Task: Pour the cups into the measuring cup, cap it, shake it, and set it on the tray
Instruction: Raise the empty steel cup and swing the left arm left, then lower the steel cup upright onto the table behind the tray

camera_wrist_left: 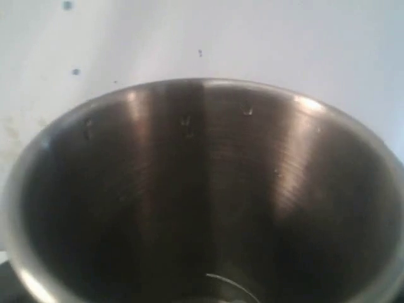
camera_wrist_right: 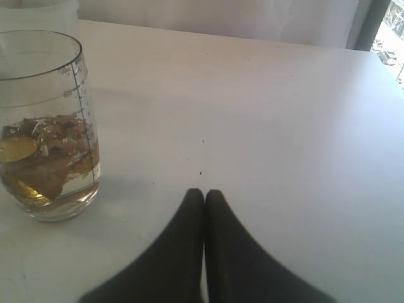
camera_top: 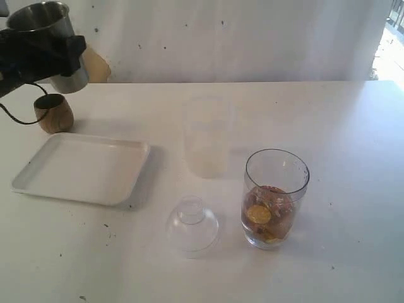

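1. Holding the steel tumbler [camera_top: 41, 22] upright in my left jaws [camera_top: 63, 55], above the wooden cup [camera_top: 53, 115]; its inside looks empty.
2. Measuring cup [camera_top: 276, 199] stands uncapped on the table [camera_top: 353, 158], holding brownish pieces.
3. My right jaws [camera_wrist_right: 204, 197] are pressed together, empty, near it.
4. Left, I judge: capping with the dome lid [camera_top: 192, 224], shaking, then the tray [camera_top: 82, 167].
5. Frosted cup [camera_top: 205, 139] stands just behind.

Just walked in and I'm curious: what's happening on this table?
The left end effector holds the steel tumbler raised near the wooden cup and the white tray. The measuring cup stands uncapped with brown and golden bits inside; the clear lid lies beside it. The right end effector is shut, close by.
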`<state>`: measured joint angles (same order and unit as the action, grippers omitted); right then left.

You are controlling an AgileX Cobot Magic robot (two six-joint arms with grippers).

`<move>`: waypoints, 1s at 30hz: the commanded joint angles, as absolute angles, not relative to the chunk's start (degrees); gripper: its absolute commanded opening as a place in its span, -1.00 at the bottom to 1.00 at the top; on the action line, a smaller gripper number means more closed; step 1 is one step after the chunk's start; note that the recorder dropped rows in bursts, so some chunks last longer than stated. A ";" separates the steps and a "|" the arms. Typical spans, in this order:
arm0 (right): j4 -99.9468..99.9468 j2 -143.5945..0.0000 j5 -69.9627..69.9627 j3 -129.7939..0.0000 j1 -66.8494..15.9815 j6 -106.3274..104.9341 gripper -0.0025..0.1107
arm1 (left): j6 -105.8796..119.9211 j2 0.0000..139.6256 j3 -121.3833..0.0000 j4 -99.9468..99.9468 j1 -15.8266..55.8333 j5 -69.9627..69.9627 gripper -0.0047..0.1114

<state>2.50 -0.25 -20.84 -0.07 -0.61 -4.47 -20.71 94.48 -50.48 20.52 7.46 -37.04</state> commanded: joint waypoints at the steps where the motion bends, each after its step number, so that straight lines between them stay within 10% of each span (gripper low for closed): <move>1: 2.38 0.00 -20.08 0.00 -0.63 -4.28 -0.96 | -25.79 101.76 -56.05 25.44 7.42 -42.65 -0.92; 27: 2.38 0.00 -20.08 0.00 -0.63 -4.28 -0.96 | -22.19 137.62 -83.56 40.71 9.44 -51.69 -0.91; 30: 2.38 0.00 -20.08 0.00 -0.63 -4.28 -0.96 | -24.00 137.62 -83.56 40.71 9.44 -52.61 -0.55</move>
